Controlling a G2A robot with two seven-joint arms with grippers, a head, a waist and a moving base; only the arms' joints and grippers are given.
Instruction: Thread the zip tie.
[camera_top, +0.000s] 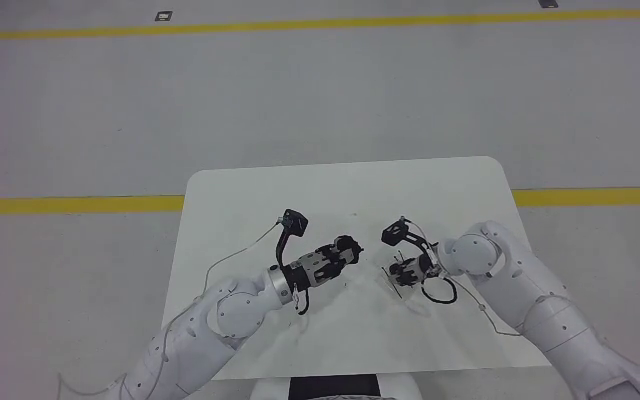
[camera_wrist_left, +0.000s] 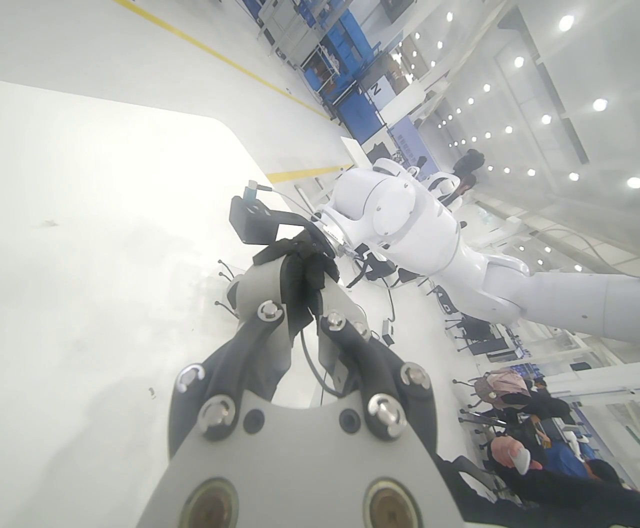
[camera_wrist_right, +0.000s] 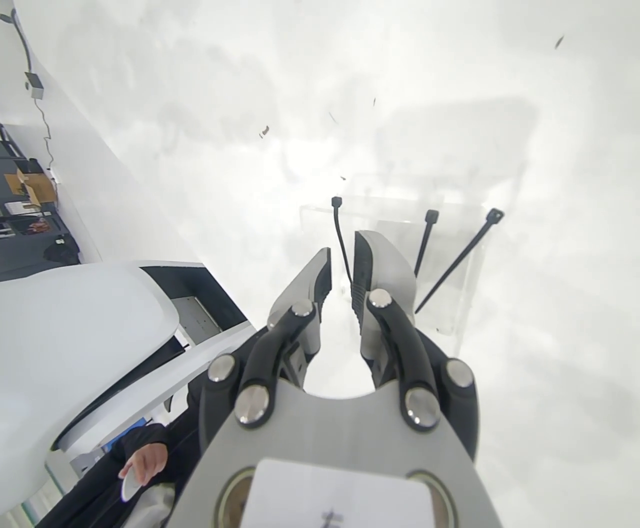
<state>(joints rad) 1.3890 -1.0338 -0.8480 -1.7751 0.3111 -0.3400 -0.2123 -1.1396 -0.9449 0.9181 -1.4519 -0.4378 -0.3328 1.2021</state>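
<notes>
Jaws of the right gripper (camera_wrist_right: 344, 250) stand slightly spread around a standing zip tie (camera_wrist_right: 340, 230) in the clear holder (camera_wrist_right: 467, 280), beside two other ties (camera_wrist_right: 425, 240). The left gripper (camera_wrist_left: 300, 295), near the holder, has its jaws pressed almost together. A white counter (camera_top: 340, 200) carries the holder; grey floor (camera_top: 300, 100) with yellow lines lies beyond.
</notes>
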